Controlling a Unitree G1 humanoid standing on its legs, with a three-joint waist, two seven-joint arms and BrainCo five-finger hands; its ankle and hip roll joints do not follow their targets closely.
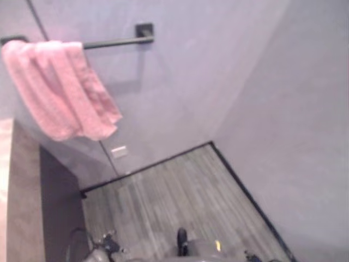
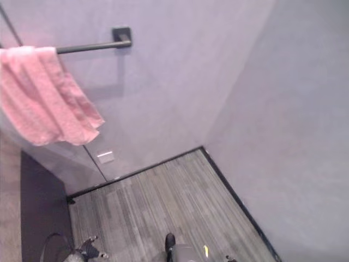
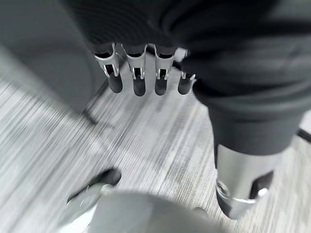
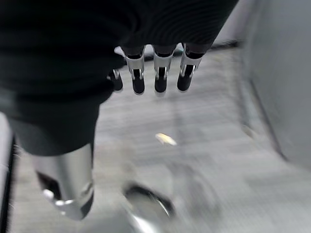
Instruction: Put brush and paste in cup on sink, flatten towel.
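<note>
A bunched pink terry towel (image 1: 57, 90) is being carried by a black metal wall rail (image 1: 117, 41), well apart from and above both hands. The left hand (image 3: 141, 73) and the right hand (image 4: 155, 73) are being held empty over grey plank flooring (image 1: 180, 202), fingers straight and relaxed.

The pink towel (image 2: 41, 101) on the dark bar (image 2: 90, 47) is cut off by the view's left edge.
</note>
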